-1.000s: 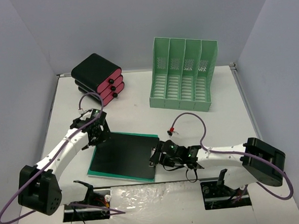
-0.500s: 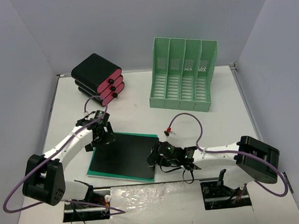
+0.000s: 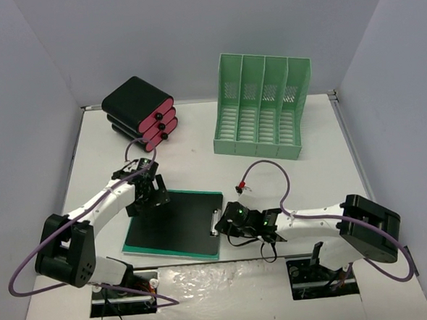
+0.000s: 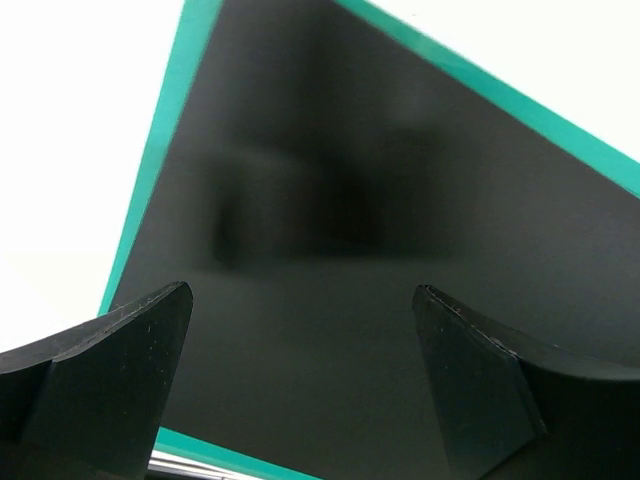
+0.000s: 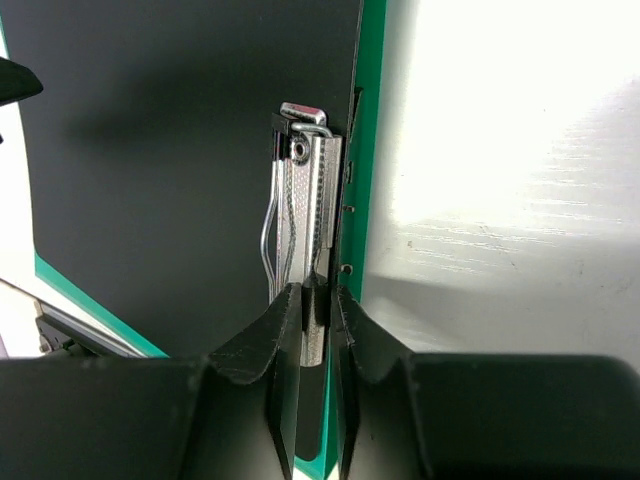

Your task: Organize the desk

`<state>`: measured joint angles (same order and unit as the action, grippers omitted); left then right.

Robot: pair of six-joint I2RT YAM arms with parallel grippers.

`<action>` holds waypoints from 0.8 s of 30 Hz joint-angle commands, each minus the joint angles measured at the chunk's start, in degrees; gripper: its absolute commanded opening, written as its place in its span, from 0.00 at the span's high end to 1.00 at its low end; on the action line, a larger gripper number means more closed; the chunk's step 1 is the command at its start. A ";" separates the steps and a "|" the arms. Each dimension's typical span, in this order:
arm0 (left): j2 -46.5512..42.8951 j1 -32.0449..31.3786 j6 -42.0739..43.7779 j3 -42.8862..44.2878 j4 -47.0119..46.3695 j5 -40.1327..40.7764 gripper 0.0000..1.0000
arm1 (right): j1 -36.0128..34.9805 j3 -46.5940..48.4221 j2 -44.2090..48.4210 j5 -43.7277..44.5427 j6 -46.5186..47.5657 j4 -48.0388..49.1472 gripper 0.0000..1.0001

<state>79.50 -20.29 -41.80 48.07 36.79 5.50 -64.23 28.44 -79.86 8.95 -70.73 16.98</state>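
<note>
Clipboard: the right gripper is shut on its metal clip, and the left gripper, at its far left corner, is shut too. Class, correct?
No. The left gripper is open, fingers wide apart over the clipboard, as the left wrist view shows. The right gripper is shut on the metal clip.

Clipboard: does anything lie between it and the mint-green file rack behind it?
Nothing visible does. No object sits on the desk between the clipboard and the file rack; only the right arm's purple cable arcs above. The drawer unit stands off left. The right tool is shut on the clip.
</note>
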 commanded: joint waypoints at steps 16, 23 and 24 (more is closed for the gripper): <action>-6.85 -0.36 6.56 13.84 6.00 5.84 0.09 | -1.19 7.84 15.09 9.57 3.71 -12.30 1.00; -7.62 -0.35 8.22 17.96 8.06 7.69 0.09 | -1.15 12.12 16.78 11.63 6.62 -16.07 1.00; -7.67 -0.30 8.23 18.11 8.16 7.74 0.09 | -1.10 12.37 16.87 11.73 6.87 -16.31 1.00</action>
<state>73.03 -20.29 -35.34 63.45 42.33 10.96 -64.97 36.96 -64.50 16.33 -65.73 1.48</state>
